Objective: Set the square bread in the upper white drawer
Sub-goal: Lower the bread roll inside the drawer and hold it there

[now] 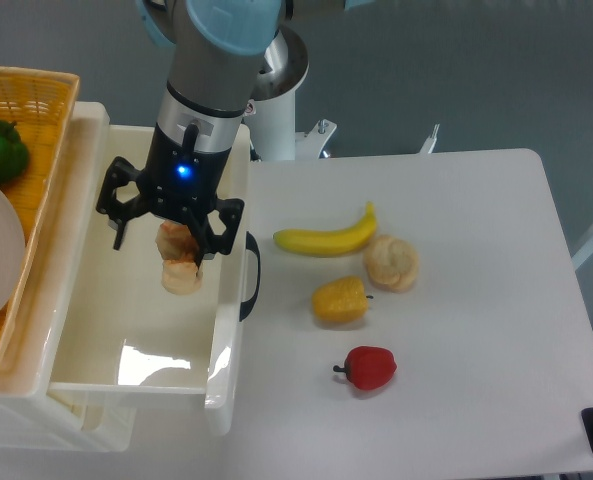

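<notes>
Table (456, 400): white; banana (326, 240), bun (391, 263), yellow pepper (340, 301), red pepper (369, 367) lying on it.
Upper white drawer (86, 340): pulled open, black handle (251, 275) facing the table.
Gripper (171, 245): above drawer interior, jaws open.
Square bread (180, 260): against the right finger only, hanging over the drawer.

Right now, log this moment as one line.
gripper: open | position: over upper white drawer | square bread: against right finger
</notes>
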Robot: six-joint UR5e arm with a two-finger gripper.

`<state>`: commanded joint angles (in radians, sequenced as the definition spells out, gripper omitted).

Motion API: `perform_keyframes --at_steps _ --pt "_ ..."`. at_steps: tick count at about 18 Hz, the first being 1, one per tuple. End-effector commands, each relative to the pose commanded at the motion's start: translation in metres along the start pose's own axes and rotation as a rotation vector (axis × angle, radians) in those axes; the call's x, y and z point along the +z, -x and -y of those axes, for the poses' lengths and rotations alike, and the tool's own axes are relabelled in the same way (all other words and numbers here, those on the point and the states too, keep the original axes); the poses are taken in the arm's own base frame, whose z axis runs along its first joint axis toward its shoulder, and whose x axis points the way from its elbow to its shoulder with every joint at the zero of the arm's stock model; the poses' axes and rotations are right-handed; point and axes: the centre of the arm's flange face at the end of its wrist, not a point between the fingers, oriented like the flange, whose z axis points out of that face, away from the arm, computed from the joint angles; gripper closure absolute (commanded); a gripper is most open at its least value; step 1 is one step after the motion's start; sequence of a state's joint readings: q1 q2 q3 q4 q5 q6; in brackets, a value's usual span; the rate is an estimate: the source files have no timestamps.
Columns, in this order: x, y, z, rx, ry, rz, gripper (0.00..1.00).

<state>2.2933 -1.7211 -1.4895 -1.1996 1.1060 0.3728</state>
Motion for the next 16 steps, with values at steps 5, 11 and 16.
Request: perform_keyframes --at_steps 5,11,16 --pt "0.010 -0.003 0.001 0.005 0.014 -0.008 0.01" --pt "0.017 0.000 0.001 -0.001 0.025 -0.012 0.01" --pt "0.020 0.002 0.000 0.002 0.031 -0.008 0.01"
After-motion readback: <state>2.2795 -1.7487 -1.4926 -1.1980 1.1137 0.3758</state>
